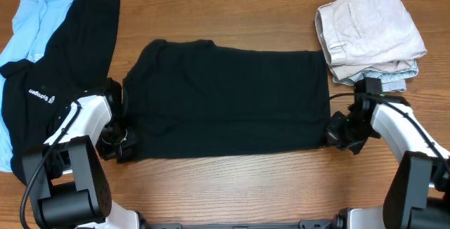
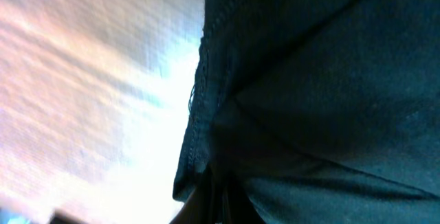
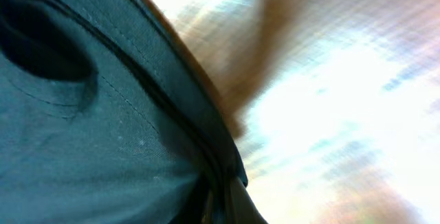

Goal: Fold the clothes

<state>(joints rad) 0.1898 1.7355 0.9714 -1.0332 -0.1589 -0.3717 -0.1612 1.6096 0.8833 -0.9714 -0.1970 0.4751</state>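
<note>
A black garment (image 1: pixel 225 99) lies spread flat across the middle of the wooden table. My left gripper (image 1: pixel 121 147) is at its near left corner and is shut on the black cloth, whose stitched hem fills the left wrist view (image 2: pixel 199 114). My right gripper (image 1: pixel 337 134) is at the near right corner and is shut on the cloth as well; the hem runs into the jaws in the right wrist view (image 3: pixel 206 162). Both corners rest low at the table surface.
A folded stack of beige and light clothes (image 1: pixel 369 32) sits at the back right. A pile of unfolded clothes lies at the left: a black shirt with white print (image 1: pixel 49 81) and a light blue garment (image 1: pixel 35 18).
</note>
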